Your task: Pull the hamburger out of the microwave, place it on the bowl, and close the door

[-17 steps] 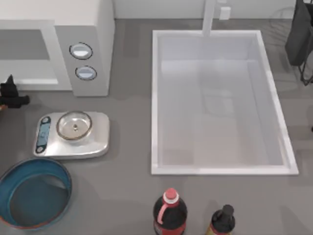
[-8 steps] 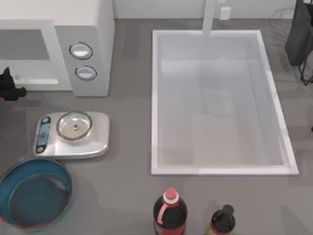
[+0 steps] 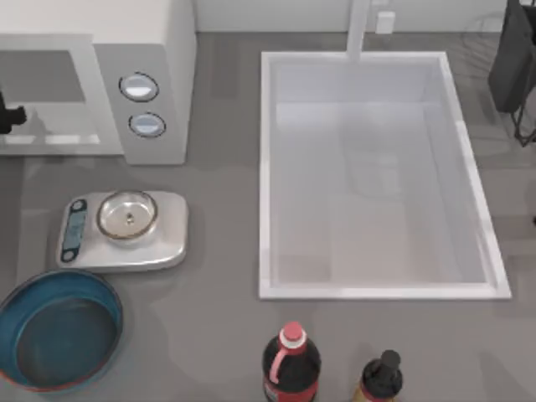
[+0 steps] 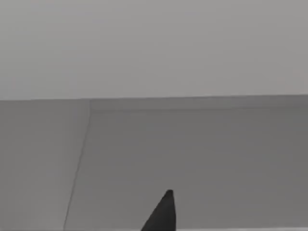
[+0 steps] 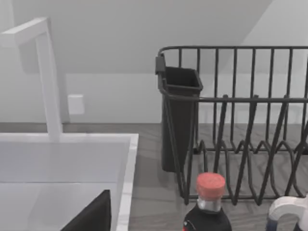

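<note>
The white microwave (image 3: 142, 84) stands at the table's back left, its cavity (image 3: 46, 100) facing the front. My left gripper (image 3: 8, 115) shows as a small black shape at the left edge, at the cavity's mouth. In the left wrist view one dark fingertip (image 4: 161, 214) points at plain grey flat surfaces. The blue bowl (image 3: 59, 339) with its reddish edge sits at the front left, with nothing in it. The hamburger and the door are out of view. A dark finger (image 5: 91, 216) of my parked right gripper shows above the sink's corner.
A silver scale (image 3: 126, 230) carrying a small steel dish (image 3: 127, 214) lies between microwave and bowl. A white sink (image 3: 377, 172) with a faucet (image 3: 360, 29) fills the middle right. Two bottles (image 3: 291, 364) (image 3: 383, 377) stand at the front edge. A black dish rack (image 5: 240, 125) is at the back right.
My left gripper has moved from the table in front of the microwave back toward the cavity's mouth and farther to the left edge. Nothing else has moved.
</note>
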